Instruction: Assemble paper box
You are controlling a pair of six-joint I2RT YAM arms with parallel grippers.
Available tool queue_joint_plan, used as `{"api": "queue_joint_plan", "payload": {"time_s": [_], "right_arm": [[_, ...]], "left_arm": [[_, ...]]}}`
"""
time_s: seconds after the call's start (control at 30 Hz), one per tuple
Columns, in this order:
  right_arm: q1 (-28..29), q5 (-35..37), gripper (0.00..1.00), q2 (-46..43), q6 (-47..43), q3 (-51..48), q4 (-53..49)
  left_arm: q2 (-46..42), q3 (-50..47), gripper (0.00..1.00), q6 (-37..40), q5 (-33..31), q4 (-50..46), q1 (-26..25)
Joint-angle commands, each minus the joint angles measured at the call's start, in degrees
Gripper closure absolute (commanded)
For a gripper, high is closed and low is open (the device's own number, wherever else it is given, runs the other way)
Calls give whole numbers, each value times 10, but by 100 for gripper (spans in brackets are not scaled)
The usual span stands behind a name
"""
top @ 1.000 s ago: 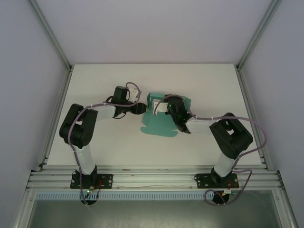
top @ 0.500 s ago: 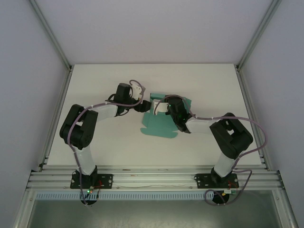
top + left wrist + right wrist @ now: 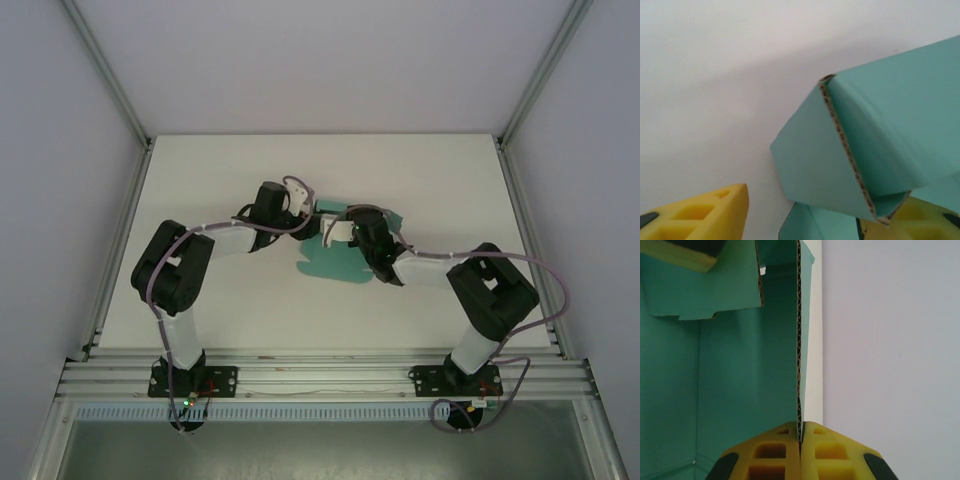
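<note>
Right gripper (image 3: 801,437) clamps paper box (image 3: 740,380) wall; flap (image 3: 875,145) between parted left gripper (image 3: 825,206)

Most of the paper box (image 3: 332,266) under both wrists; left fingers (image 3: 710,215) cropped at bottom.

Centre: both arms meet over the teal paper box (image 3: 335,262) | Obstacle: its raised card walls stand between left gripper (image 3: 311,224) and right gripper (image 3: 338,232) (close together) | Free: bare table (image 3: 430,170) at far, left and right sides
</note>
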Motion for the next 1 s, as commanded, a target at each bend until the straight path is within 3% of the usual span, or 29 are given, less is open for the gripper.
{"api": "queue_joint_plan", "payload": {"time_s": [0.0, 0.23, 0.57, 0.77, 0.97], "right_arm": [[11, -6, 100, -8, 36, -12, -45], [11, -20, 100, 6, 64, 27, -141], [4, -68, 100, 6, 117, 76, -246], [-5, -90, 100, 3, 122, 95, -276], [-8, -99, 100, 1, 138, 123, -308]], "left_arm": [[7, -6, 46, 13, -40, 65, -6], [22, 24, 55, 7, -47, 65, -11], [50, 55, 59, -12, -37, 79, -23], [59, 71, 71, -40, -59, 87, -30], [66, 85, 87, -44, -122, 85, -50]]}}
